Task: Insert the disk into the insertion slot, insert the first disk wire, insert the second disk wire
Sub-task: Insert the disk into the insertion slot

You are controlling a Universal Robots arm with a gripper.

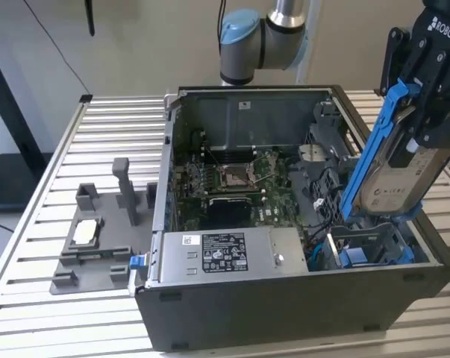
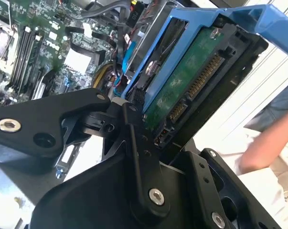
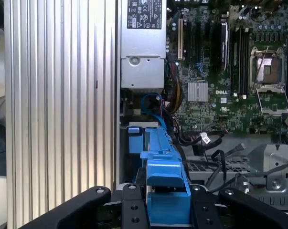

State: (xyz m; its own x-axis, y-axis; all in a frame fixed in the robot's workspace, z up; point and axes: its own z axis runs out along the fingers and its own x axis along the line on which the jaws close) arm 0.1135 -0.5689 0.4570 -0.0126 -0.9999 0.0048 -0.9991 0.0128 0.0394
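Note:
My gripper (image 1: 417, 123) is shut on the disk (image 1: 392, 179), a silver-grey drive in a bright blue carrier. The drive hangs tilted, its lower end just above the insertion slot (image 1: 370, 250), a grey cage with blue tabs at the case's front corner on the exterior view's right. The second wrist view shows the disk's green circuit board and connectors (image 2: 186, 90) between my black fingers (image 2: 139, 138). In the first wrist view the blue carrier (image 3: 165, 186) sits between the fingers (image 3: 129, 205). Blue and black cables (image 3: 155, 107) lie loose in the case beside the cage; which are the disk wires I cannot tell.
The open grey computer case (image 1: 284, 313) holds a motherboard (image 1: 232, 179) and a labelled power-supply box (image 1: 225, 253). On the slatted table (image 1: 30, 224), a grey fixture (image 1: 98, 239) stands at the exterior view's left. A person's arm (image 2: 268, 143) is close by.

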